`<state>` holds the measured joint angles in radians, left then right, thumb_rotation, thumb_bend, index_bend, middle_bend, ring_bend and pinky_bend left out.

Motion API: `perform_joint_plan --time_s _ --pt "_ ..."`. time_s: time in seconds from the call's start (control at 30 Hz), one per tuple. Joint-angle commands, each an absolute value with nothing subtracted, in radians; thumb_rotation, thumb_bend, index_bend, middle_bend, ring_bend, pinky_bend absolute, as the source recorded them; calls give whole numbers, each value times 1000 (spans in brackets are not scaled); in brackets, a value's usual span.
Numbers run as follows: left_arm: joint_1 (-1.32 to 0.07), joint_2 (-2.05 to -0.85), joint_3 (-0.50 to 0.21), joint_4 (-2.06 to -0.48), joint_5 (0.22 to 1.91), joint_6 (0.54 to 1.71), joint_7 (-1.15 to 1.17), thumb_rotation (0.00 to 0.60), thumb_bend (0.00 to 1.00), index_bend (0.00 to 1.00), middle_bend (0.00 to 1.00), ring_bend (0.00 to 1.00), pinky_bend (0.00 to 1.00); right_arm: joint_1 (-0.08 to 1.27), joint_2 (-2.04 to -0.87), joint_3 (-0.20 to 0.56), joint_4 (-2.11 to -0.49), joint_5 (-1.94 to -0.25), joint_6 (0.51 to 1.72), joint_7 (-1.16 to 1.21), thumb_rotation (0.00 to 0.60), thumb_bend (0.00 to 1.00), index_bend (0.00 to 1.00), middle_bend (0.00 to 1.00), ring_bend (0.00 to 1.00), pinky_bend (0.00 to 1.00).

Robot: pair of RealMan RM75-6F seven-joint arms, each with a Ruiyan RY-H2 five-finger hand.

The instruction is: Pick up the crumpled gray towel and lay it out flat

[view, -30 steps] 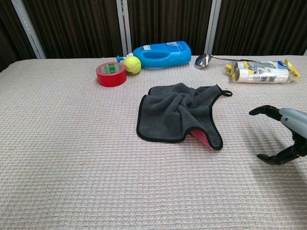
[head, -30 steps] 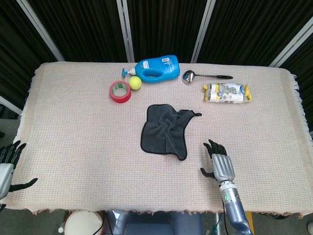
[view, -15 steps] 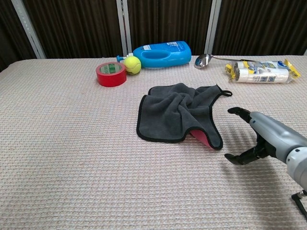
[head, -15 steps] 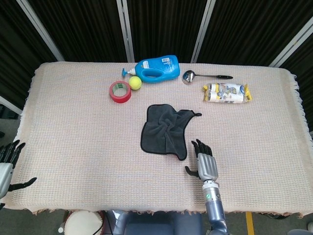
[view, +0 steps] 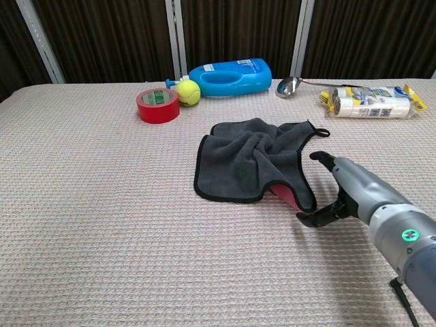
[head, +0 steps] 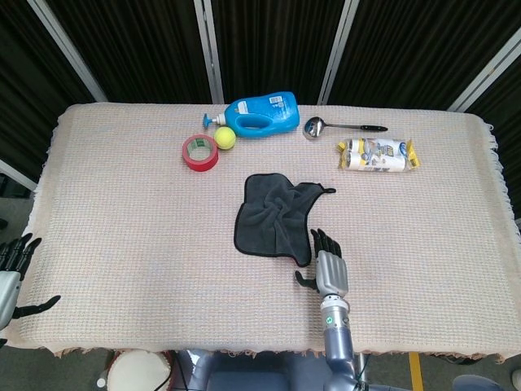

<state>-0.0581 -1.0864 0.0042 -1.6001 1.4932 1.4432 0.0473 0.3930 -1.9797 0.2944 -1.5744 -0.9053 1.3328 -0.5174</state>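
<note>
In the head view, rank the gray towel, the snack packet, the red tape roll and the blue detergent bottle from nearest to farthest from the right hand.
From the right hand:
1. Gray towel, right beside the hand, up and to its left.
2. Snack packet, farther back on the right.
3. Red tape roll, back on the left.
4. Blue detergent bottle, at the far edge, behind the tape.
</note>
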Motion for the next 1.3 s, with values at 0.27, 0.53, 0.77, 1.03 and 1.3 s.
perform_joint_plan --time_s 0.27,0.53,0.77,1.03,1.3 --pt "-59 -1086 4 -1598 1491 1441 40 600 40 0 0 0 9 411 -2039 316 -1509 -882 1348 -506 600 312 0 0 0 36" --pt "-56 -1085 6 -1596 1490 1443 36 600 40 0 0 0 9 421 -2067 311 -1417 -935 1363 -470 600 311 162 0 0 36" --pt "-54 -1084 6 -1598 1493 1450 37 600 40 0 0 0 9 420 -2077 317 -1362 -974 1380 -436 600 311 213 7 0 36" --pt "-53 -1084 6 -1602 1491 1450 43 600 40 0 0 0 9 404 -2046 332 -1371 -972 1384 -426 600 312 260 30 0 36" --pt "-53 -1085 6 -1608 1488 1448 51 600 40 0 0 0 9 392 -2032 335 -1393 -958 1376 -421 600 312 439 120 0 36"
